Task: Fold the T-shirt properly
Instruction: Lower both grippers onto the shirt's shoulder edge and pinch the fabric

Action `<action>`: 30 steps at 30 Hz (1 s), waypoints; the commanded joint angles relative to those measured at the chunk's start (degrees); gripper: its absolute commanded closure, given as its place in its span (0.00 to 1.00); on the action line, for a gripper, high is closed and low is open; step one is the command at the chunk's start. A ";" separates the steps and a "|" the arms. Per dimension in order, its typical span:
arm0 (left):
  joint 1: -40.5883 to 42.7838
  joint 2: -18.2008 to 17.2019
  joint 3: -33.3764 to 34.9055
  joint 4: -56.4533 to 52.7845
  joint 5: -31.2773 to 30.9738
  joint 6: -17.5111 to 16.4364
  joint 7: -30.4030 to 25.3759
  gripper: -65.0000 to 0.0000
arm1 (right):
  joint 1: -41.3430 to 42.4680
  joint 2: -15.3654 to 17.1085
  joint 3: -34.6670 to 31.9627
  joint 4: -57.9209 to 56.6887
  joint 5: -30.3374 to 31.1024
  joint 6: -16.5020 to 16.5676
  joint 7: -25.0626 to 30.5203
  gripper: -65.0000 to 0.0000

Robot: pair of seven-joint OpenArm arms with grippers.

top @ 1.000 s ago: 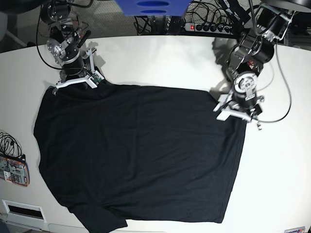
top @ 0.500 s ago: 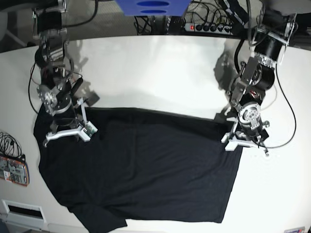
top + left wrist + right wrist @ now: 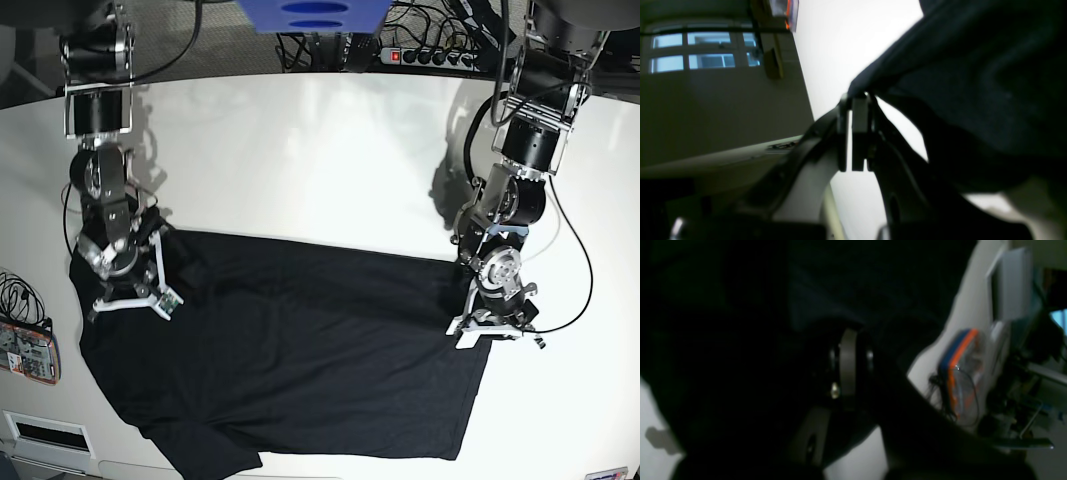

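Cloth is pinched in both my pincers: my left pincer (image 3: 853, 100) is clenched on an edge of the T-shirt (image 3: 300, 350), its pads pressed together with black fabric bunched over their tips. My right pincer (image 3: 848, 340) sits deep in dark folds, apparently clamped on the far corner, though that view is murky. In the base view my left pincer (image 3: 490, 325) and right pincer (image 3: 128, 300) hold the two corners of the upper edge, over the shirt itself, so the upper part looks doubled toward the near side of the table (image 3: 320, 150). I judge this grip keeps the edge taut and level so the fold lands straight.

The rest of the shirt lies flat on the table, its lower edge near the front rim. An orange packet (image 3: 28, 350) with black cables (image 3: 15, 295) lies just beside the shirt on my right side; it could snag the sleeve. A power strip (image 3: 430, 55) lies behind the table, well apart.
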 commanded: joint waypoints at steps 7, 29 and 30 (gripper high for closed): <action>-2.22 -0.92 -0.62 -1.59 1.11 5.42 -3.32 1.00 | 6.36 0.78 -2.65 -4.94 -0.14 -1.08 2.21 1.00; -1.87 0.48 2.11 -1.68 7.53 5.42 -3.50 1.00 | 18.49 0.78 -14.96 -16.98 -0.40 -1.43 6.96 1.00; -2.04 0.40 2.11 -1.68 7.44 5.42 -3.50 1.00 | 19.19 0.78 -14.96 -16.98 -0.40 -1.43 6.96 1.00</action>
